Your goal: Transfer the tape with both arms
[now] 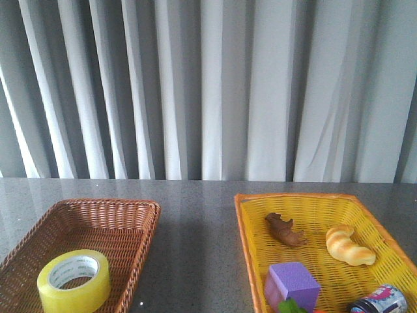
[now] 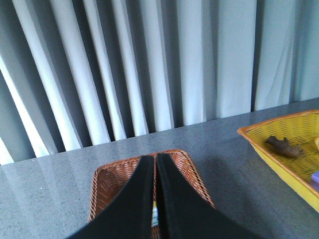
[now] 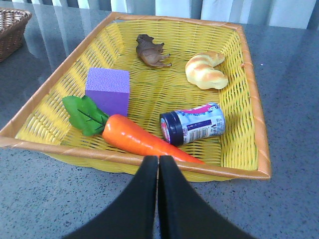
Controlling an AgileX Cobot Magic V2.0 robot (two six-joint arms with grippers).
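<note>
The tape (image 1: 73,280), a yellow roll with a white core, lies flat in the brown wicker basket (image 1: 130,215) at the front left. In the left wrist view my left gripper (image 2: 155,158) is shut and empty above that basket (image 2: 107,177); only a sliver of the tape (image 2: 154,214) shows between its fingers. My right gripper (image 3: 158,159) is shut and empty too, hovering over the table just outside the near rim of the yellow basket (image 3: 251,94). Neither arm appears in the front view.
The yellow basket (image 1: 251,228) at the right holds a purple cube (image 1: 293,282), a brown toy animal (image 1: 285,229), a croissant (image 1: 350,245) and a can (image 1: 384,300). The right wrist view adds a carrot (image 3: 142,138). Grey curtains hang behind the table.
</note>
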